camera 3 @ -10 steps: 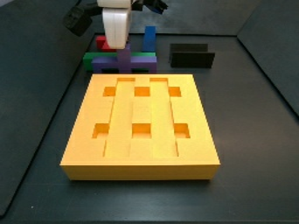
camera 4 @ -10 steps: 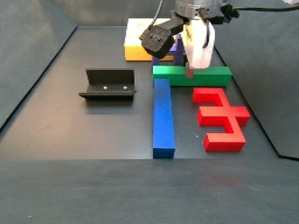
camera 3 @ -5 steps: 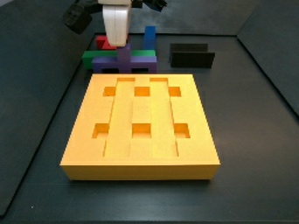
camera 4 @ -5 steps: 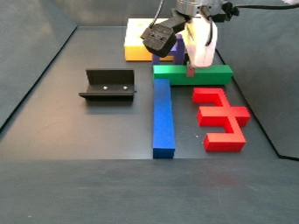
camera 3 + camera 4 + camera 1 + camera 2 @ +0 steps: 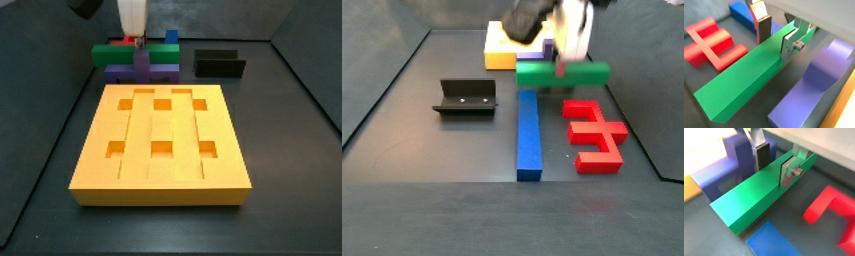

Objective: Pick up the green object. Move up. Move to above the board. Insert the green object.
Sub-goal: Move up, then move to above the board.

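- Gripper: fingers clamped across the green object, one on each long side.
- Green object: held off the floor, level, near the board's far end, behind the purple block.
- Red piece, blue bar: on the floor.
- Fixture: well apart.

The gripper sits at the upper middle of both wrist views. Its fingers are flat silver plates with dark pads, and one carries a round silver screw head on its outer face. In both side views, at the top of the frame, its body is white, motion-blurred, with dark parts above.
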Robot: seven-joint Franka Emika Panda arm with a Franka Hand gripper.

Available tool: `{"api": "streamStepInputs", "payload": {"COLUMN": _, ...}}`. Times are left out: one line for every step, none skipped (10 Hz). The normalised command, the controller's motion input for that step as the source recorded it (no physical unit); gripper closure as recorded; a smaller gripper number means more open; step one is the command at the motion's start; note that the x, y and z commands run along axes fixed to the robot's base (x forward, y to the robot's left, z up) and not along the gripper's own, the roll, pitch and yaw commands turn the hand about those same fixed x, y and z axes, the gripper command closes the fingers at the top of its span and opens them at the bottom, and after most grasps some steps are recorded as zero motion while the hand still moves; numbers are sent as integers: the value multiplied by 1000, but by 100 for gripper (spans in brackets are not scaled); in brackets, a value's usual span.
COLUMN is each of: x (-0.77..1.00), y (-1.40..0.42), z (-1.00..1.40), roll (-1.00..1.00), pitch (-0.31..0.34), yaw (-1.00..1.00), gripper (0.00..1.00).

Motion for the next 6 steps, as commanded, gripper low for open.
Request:
{"api": "streamStepInputs", "payload": {"x": -51, "y": 11, "z": 278, "roll": -37, "pitch": 9, "yaw": -1, "gripper": 100}}
{"api": "streamStepInputs", "payload": {"x": 0, "y": 0, "z": 1400, "roll": 0, "pitch": 0, "yaw": 0, "gripper": 100}}
{"api": "streamStepInputs", "payload": {"x": -4, "y": -2, "z": 1400, "roll": -6, "pitch": 31, "yaw": -3, "gripper": 100}}
{"api": "streamStepInputs", "payload": {"x": -31, "y": -10, "z": 1400, "roll": -35, "pitch": 28, "yaw": -2, "gripper": 100}}
{"api": "streamStepInputs", "payload": {"x": 11, "y": -3, "z": 1400, "roll": -60, "pitch": 17, "yaw": -5, "gripper": 100}}
{"api": "streamStepInputs", "payload": {"x": 42, "y": 5, "z": 1400, "roll": -73, "pitch": 39, "yaw": -3, "gripper": 100}}
